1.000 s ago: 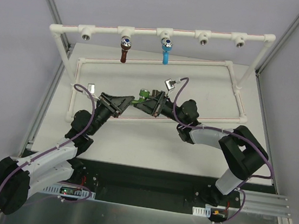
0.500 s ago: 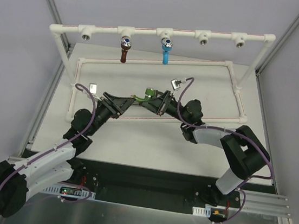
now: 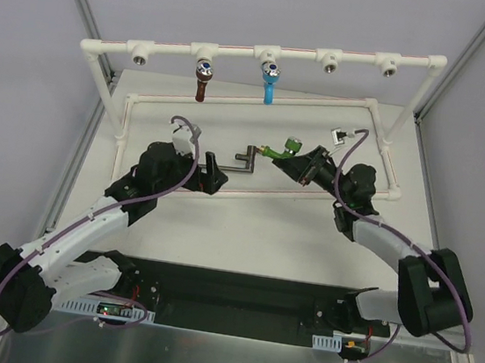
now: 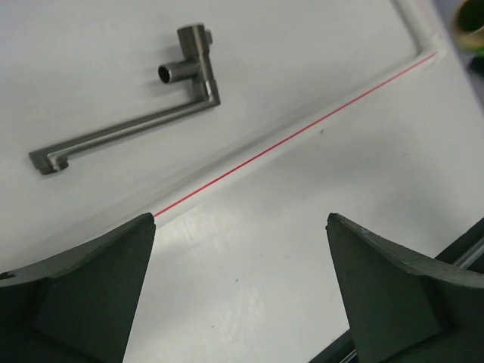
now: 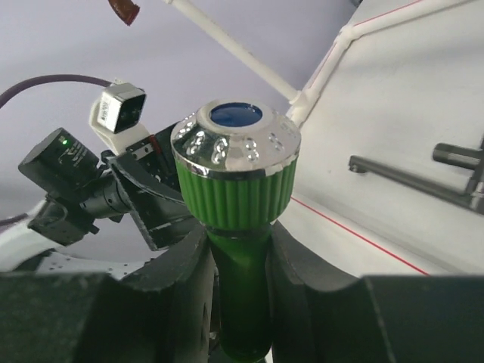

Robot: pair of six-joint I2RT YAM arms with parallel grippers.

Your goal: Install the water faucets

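Note:
The green water faucet [image 3: 287,146] is clamped in my right gripper [image 3: 299,162], which is shut on its stem. In the right wrist view its ribbed green knob with a shiny silver cap [image 5: 236,172] stands up above the fingers [image 5: 180,266]. My left gripper [image 3: 216,172] is open and holds nothing. Its jaws stand wide apart over the bare table in the left wrist view [image 4: 238,221]. The reddish-brown faucet [image 3: 201,83] and the blue faucet [image 3: 270,86] hang from tees on the top bar of the white pipe frame [image 3: 240,53].
A grey metal L-shaped tap [image 3: 244,159] lies on the table between the grippers, just beyond the low frame pipe with a red line [image 4: 287,145]. Tees without a faucet sit on the top bar at the left [image 3: 140,54] and the right [image 3: 330,62], [image 3: 388,65].
My left gripper has opened, let go of the green faucet and turned. My right gripper has carried the faucet right and farther back. The grey tap now shows.

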